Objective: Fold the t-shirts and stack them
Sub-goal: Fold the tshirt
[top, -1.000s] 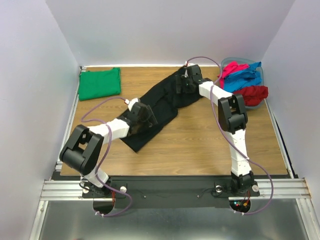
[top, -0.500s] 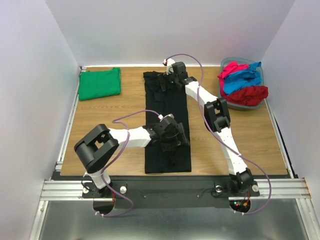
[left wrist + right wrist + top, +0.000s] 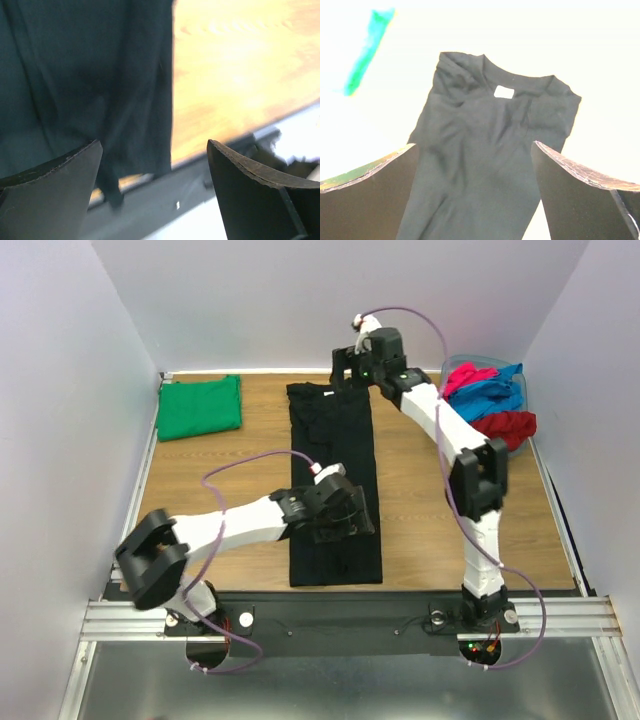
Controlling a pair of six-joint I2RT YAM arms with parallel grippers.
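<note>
One black t-shirt (image 3: 331, 440), one green t-shirt (image 3: 199, 407)

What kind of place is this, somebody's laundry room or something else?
Probably a robotics lab test cell, not a home: plain white walls box in a wooden table, and two white robot arms stand on a metal rail at its near edge, over a black cloth t-shirt.

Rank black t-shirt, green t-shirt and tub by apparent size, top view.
1. black t-shirt, clearly largest
2. tub, partly hidden
3. green t-shirt, folded

The tub and green t-shirt look close, so that order is unsure.
</note>
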